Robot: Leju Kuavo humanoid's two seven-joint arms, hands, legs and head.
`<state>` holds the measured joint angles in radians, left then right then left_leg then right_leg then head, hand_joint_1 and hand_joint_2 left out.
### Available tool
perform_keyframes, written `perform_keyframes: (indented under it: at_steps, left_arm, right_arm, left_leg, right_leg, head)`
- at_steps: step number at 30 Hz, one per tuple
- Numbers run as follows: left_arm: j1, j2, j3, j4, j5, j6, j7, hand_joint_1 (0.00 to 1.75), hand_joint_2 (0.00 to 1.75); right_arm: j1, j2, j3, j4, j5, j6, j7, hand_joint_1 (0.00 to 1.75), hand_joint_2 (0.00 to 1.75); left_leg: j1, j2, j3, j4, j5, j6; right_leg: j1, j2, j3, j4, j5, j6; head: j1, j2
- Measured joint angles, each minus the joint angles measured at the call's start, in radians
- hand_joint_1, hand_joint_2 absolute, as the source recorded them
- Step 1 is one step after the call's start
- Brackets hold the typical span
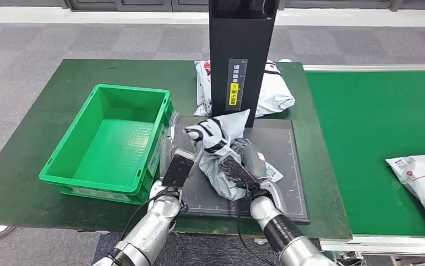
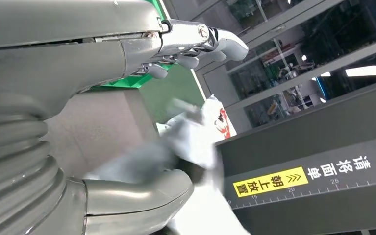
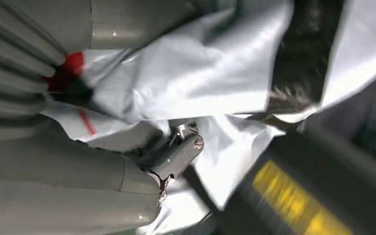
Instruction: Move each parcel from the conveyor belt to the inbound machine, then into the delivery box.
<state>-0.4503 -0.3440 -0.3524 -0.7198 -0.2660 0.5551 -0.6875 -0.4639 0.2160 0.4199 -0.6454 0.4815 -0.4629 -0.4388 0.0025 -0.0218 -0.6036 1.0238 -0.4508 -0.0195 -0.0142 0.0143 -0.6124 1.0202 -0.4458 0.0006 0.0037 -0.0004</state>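
Crumpled grey-white parcel (image 1: 221,145) with black stripes, loose between both hands' fingers (image 1: 194,134)

conveyor parcel (image 1: 423,183) cropped, tower label (image 1: 235,83) legible

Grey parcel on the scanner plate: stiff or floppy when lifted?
Likely floppy: the grey parcel is a crumpled poly bag, creased and folded around the right hand. Probably light, since one corner stands up unsupported. Its glossy film may be slippery.
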Motion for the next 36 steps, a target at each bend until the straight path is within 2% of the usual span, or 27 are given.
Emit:
perform_keyframes:
  at_steps: [2,7,9,18,29,31,33,36]
  left_arm:
    - [0.000,-0.001,0.004,-0.006,-0.015,0.006,0.005,0.00,1.75]
    - [0.000,-0.003,0.014,-0.018,-0.029,0.013,-0.005,0.00,1.75]
    - [0.000,-0.003,0.014,-0.022,-0.035,0.017,-0.011,0.00,1.75]
    - [0.009,-0.003,0.014,-0.054,-0.047,0.024,-0.013,0.00,1.75]
    - [0.012,-0.003,0.012,-0.066,-0.040,0.024,-0.013,0.00,1.75]
    - [0.011,-0.003,0.007,-0.064,-0.034,0.021,-0.012,0.00,1.75]
    - [0.009,-0.003,-0.005,-0.056,-0.034,0.011,-0.004,0.00,1.75]
    - [-0.003,-0.007,-0.033,-0.025,-0.037,-0.013,0.023,0.00,1.75]
  right_arm:
    - [0.021,0.000,-0.033,-0.022,-0.040,-0.017,-0.037,0.00,0.00]
    - [0.078,0.000,-0.096,-0.091,-0.172,0.050,-0.210,0.00,0.00]
    - [0.100,-0.001,-0.109,-0.128,-0.216,0.074,-0.250,0.00,0.00]
    - [0.158,-0.030,-0.122,-0.212,-0.361,0.245,-0.266,0.00,0.00]
    - [0.172,-0.044,-0.124,-0.230,-0.391,0.274,-0.266,0.00,0.00]
    - [0.177,-0.045,-0.131,-0.253,-0.401,0.243,-0.267,0.00,0.87]
    - [0.180,-0.046,-0.146,-0.270,-0.402,0.169,-0.267,0.00,1.75]
    - [0.179,-0.048,-0.175,-0.301,-0.390,0.006,-0.267,0.00,1.75]
  left_leg:
    - [0.000,0.000,0.000,0.000,0.000,0.000]
    - [0.000,0.001,0.000,0.000,0.000,0.000]
    - [0.000,0.001,0.000,0.000,0.000,0.000]
    - [0.000,0.001,0.000,0.000,0.000,0.000]
    - [0.000,0.001,0.000,0.000,0.000,0.000]
    - [0.000,0.001,0.000,0.000,0.000,0.000]
    - [0.000,0.001,0.000,0.000,0.000,0.000]
    - [-0.001,0.001,0.000,0.000,0.000,0.000]
  right_leg:
    - [0.000,0.000,0.000,0.000,0.000,0.000]
    - [0.000,0.000,-0.001,0.000,0.000,0.000]
    - [0.000,0.000,-0.001,0.000,0.000,0.000]
    - [0.000,0.001,-0.001,0.000,0.000,0.000]
    - [0.000,0.001,-0.001,0.000,0.000,0.000]
    - [0.000,0.001,-0.001,0.000,0.000,0.000]
    - [0.000,0.001,-0.001,0.000,0.000,0.000]
    - [-0.001,0.001,-0.001,0.000,0.000,0.000]
  head:
    - [0.000,0.000]
    - [0.000,0.000]
    - [0.000,0.000]
    - [0.000,0.000]
    - [0.000,0.000]
    - [0.000,0.000]
    - [0.000,0.000]
    - [0.000,0.000]
